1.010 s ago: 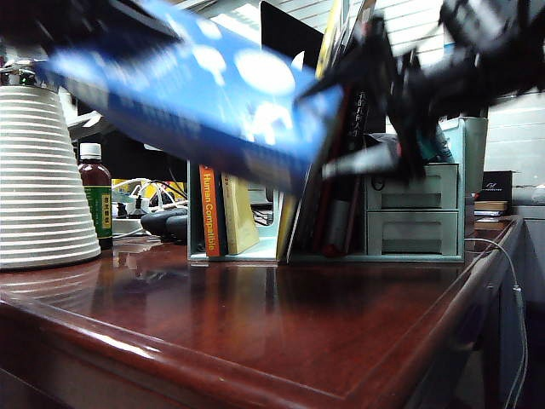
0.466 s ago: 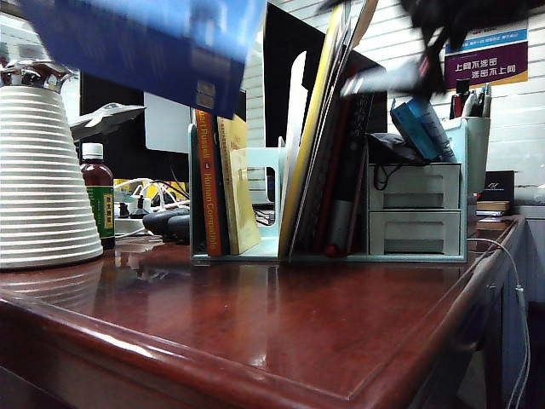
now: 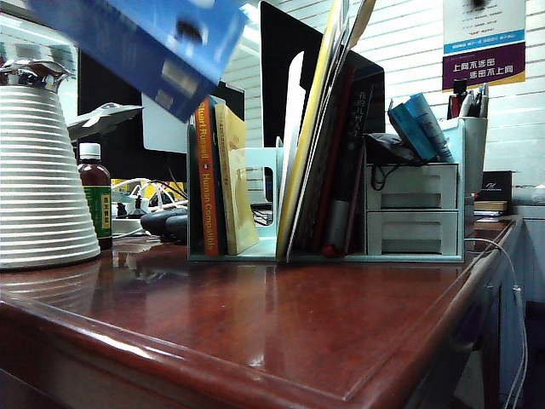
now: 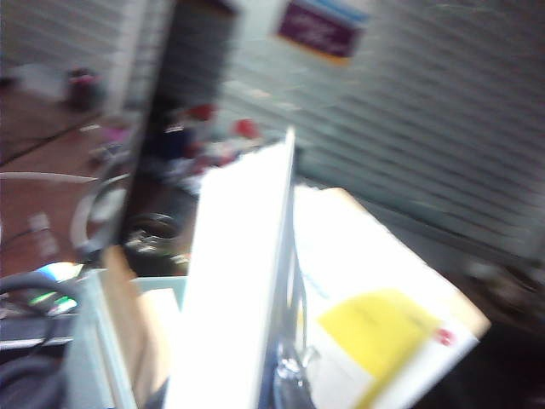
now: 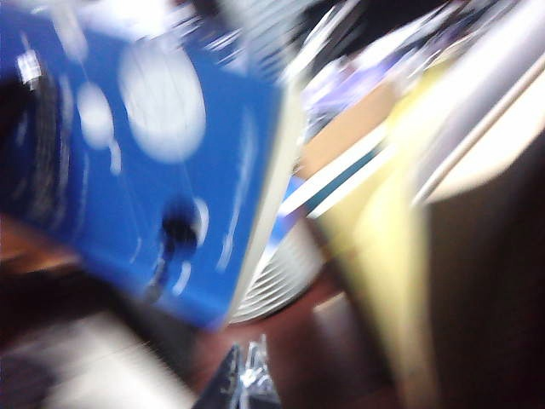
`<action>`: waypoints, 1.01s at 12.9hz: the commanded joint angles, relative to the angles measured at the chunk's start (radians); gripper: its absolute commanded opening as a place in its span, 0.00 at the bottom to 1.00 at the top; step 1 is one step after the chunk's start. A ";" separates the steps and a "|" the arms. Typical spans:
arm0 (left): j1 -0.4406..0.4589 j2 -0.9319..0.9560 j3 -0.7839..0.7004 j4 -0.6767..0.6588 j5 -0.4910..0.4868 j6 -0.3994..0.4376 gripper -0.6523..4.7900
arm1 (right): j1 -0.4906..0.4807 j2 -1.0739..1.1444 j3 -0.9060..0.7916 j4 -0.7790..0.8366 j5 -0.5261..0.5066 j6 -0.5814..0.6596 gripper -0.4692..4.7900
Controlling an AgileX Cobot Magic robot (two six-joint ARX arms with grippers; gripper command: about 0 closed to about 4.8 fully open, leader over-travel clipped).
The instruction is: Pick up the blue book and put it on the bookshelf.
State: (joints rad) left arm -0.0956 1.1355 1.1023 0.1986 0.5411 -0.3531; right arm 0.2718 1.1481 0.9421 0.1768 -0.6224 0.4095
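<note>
Above the bookshelf (image 3: pixel 255 247) my left gripper's hold, out of view, carries the blue book (image 3: pixel 145 43) tilted, long axis sloping down toward the slots, while my right gripper (image 5: pixel 243 375) hangs clenched, empty, nearby.

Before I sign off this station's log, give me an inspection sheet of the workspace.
Surface: glossy dark wooden desk, bare at the front.
Job's things: blue book tilted in the air above the bookshelf's left end, not yet slotted.
Clutter: white ribbed jug, bottle, two-drawer organizer, upright books.
Grippers: left gripper not visible; right gripper shut, empty, near the book.
Cables: white cable over the desk's right edge.
Surroundings: monitor, wall poster.
</note>
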 commanded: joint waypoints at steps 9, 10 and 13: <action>-0.205 0.053 0.285 0.103 -0.389 0.185 0.11 | 0.002 -0.105 0.004 -0.050 0.122 -0.264 0.08; -0.205 0.071 0.286 0.113 -0.391 0.140 0.11 | 0.002 -0.106 0.004 -0.049 0.122 -0.264 0.08; -0.205 0.179 0.292 0.219 -0.384 -0.003 0.11 | 0.002 -0.105 0.004 -0.052 0.104 -0.264 0.08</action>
State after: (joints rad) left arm -0.2993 1.3132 1.3754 0.3191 0.1566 -0.3256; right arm 0.2722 1.0466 0.9424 0.1135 -0.5159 0.1478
